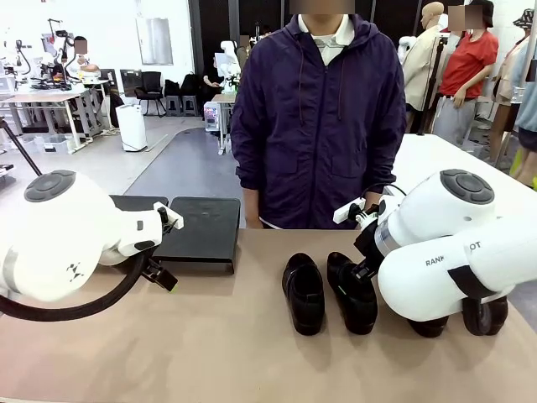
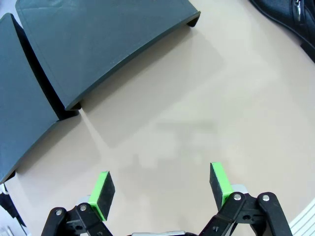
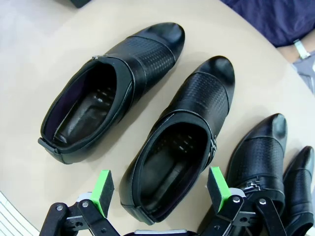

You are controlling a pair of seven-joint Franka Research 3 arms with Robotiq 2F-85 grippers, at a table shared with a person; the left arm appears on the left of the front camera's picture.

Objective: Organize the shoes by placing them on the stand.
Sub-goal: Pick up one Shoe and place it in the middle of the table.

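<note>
- All four shoes point(image 3: 113, 83) sit on the table point(image 1: 210, 344), none on the stand point(image 1: 197, 228), so I'm at the first pick.
- Right end effector point(image 3: 160, 189) hangs open over one middle shoe point(image 3: 179, 142); next, drop and pinch its sidewall.
- Left end effector point(image 2: 160, 189): open, empty, near the stand.

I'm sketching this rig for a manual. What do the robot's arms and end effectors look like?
Left arm and right arm: glossy white, rounded, dark grey round caps; the right bears dark lettering, the left a black cable. Left end effector and right end effector: black linkages, green pads.
</note>
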